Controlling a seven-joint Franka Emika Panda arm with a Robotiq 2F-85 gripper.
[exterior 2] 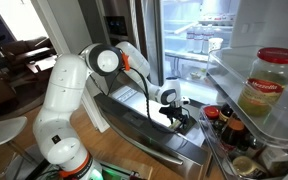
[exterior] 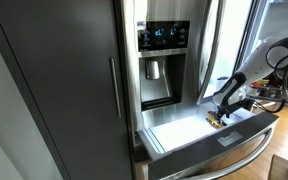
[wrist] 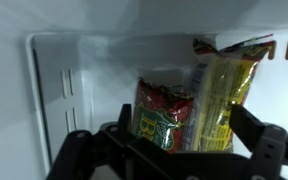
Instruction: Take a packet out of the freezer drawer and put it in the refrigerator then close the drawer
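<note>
The freezer drawer (exterior: 174,130) is pulled out and its white interior shows; it also shows in an exterior view (exterior 2: 134,105). My gripper (exterior: 217,118) reaches down into the drawer's end, also seen in an exterior view (exterior 2: 179,115). In the wrist view the gripper (wrist: 182,135) is open. Its dark fingers stand on either side of a red-and-green packet (wrist: 162,118) and a yellow packet (wrist: 224,85), which lie on the white drawer floor. The refrigerator (exterior: 164,40) has a blue-lit dispenser panel. One of its doors is open and lit shelves (exterior 2: 194,40) show.
A dark grey cabinet panel (exterior: 74,80) with a slim handle stands beside the fridge. The open fridge door holds a large jar (exterior 2: 272,80) and several bottles (exterior 2: 229,130) close to the arm. The drawer's curved bar handle (exterior: 234,150) runs along its front.
</note>
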